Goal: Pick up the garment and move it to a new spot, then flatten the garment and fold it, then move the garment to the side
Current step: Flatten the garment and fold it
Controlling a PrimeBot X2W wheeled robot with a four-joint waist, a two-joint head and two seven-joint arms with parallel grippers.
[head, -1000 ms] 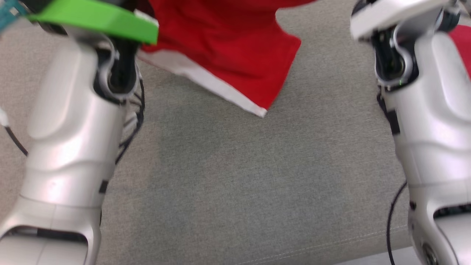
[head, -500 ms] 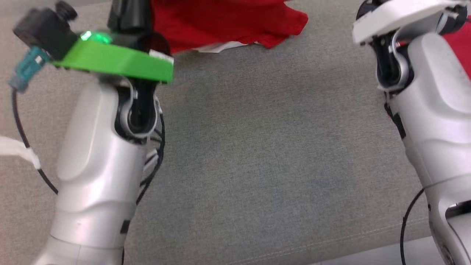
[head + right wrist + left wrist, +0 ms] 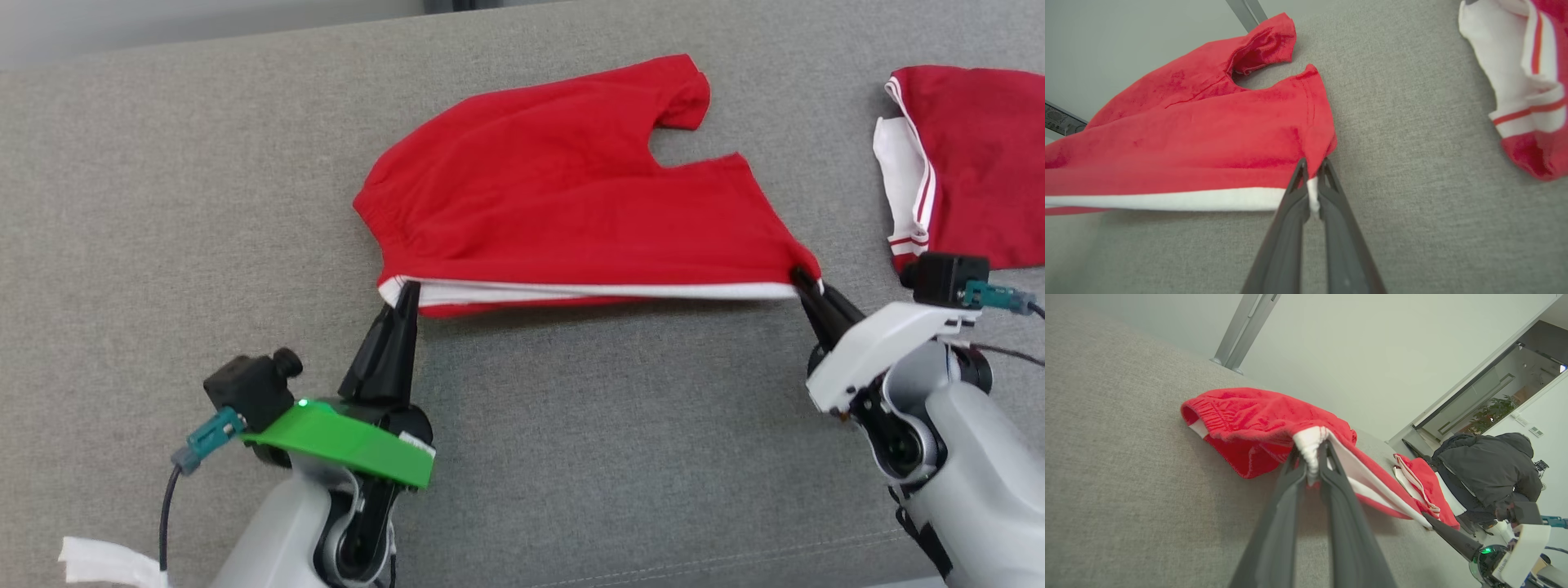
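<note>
- Garment (image 3: 571, 196) sat mid-cushion (image 3: 612, 441). Its far part rested on the fabric. The near white-banded edge was stretched taut between the two grippers and raised slightly, with a shadow under it.
- Left gripper (image 3: 407, 287) was clamped on the left end of the white band, right by the gathered elastic hem.
- Right gripper (image 3: 797, 276) was clamped on the right end of the same band.
- Material: soft red knit, slightly fuzzy. It had a white stripe along the near edge, puckered elastic at the left, and a U-shaped notch on the far side with one flap curled up.
- Cushion was grey woven upholstery, matte and a bit grippy-looking.
- Handling, my read: light and limp, with no stiffness, and not fragile. It would sag and bunch wherever unsupported, and would drag rather than slide on that weave.
- The band's two ends looked like the right hold, since tension between them should flatten it.
- Other cloth (image 3: 971, 163), red with white striped trim, lay well apart at the right.
- Person (image 3: 1490, 473) in a dark jacket was bent over past the cushion's end.
</note>
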